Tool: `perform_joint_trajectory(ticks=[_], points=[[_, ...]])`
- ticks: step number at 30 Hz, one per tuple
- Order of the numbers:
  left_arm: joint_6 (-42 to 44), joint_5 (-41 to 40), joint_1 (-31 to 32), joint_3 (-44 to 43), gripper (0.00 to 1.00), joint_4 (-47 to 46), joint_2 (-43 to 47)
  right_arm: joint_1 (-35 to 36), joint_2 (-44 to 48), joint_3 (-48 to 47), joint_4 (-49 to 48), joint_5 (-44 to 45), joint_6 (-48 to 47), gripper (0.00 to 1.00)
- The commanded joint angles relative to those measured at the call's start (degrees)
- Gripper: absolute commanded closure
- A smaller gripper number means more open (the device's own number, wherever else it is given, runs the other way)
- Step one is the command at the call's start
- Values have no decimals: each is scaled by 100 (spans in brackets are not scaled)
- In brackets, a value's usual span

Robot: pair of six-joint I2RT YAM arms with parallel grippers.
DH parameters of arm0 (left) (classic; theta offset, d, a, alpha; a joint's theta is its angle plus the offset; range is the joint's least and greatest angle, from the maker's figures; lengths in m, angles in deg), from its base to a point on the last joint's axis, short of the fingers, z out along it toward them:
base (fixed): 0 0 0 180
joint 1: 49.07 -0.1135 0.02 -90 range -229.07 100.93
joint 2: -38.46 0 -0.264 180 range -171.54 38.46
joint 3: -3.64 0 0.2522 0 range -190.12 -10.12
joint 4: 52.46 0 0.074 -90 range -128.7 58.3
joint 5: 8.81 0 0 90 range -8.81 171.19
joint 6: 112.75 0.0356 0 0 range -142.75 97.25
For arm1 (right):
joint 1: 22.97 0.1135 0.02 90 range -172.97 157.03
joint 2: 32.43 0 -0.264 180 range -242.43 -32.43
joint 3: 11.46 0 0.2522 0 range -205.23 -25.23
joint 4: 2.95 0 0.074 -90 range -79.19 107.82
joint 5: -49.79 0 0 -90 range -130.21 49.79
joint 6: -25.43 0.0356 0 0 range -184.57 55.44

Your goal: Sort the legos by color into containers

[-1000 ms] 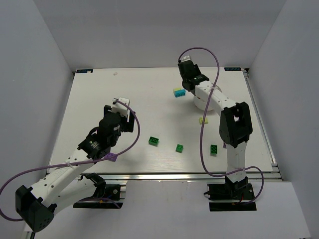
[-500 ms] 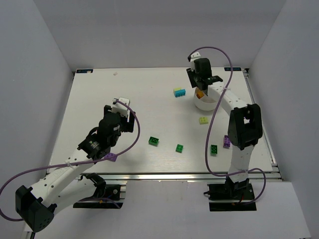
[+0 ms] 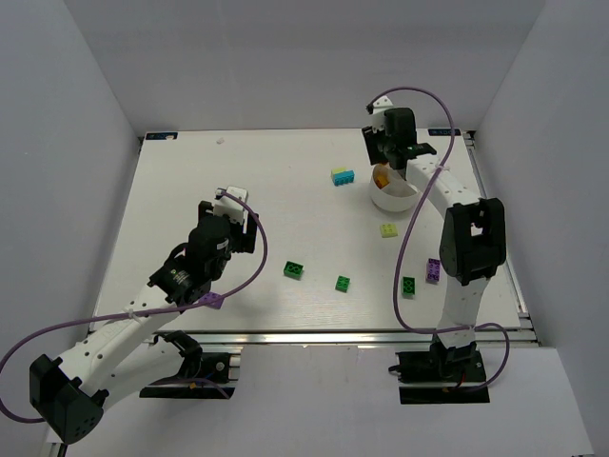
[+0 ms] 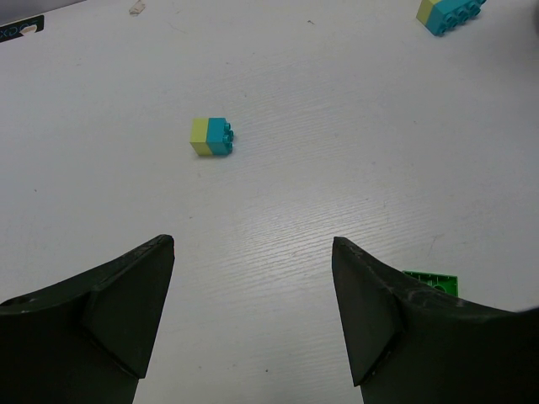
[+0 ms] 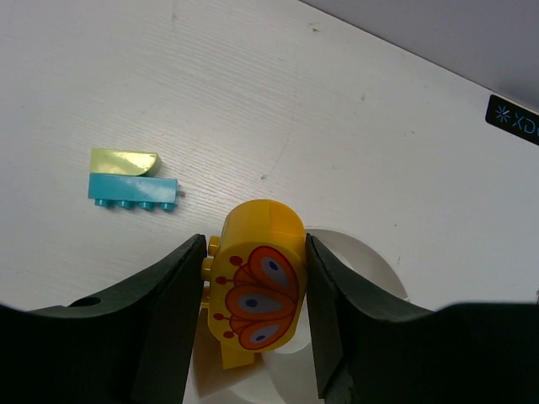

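Orange-yellow brick [image 5: 255,282] is pinched by right gripper [image 5: 253,257] over white bowl [image 3: 392,202], presumably for release into it; left gripper [image 4: 251,252] is spread, unused.

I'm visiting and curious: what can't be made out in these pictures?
1. White bowl's inside: top view, right arm partly covers it; right wrist view, held yellow butterfly brick blocks it.
2. Green brick, left wrist view: mostly behind a finger of the left pincer.
3. Purple brick, top view: too small for detail.
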Motion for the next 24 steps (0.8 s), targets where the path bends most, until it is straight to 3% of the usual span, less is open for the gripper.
perform_joint_trajectory(ticks=[1, 24], points=[[33, 42, -1, -67, 15, -107, 56, -3, -36, -187, -139, -252, 85, 100], [33, 68, -1, -67, 15, -108, 74, -47, -230, -56, 29, 152, -12, 100]])
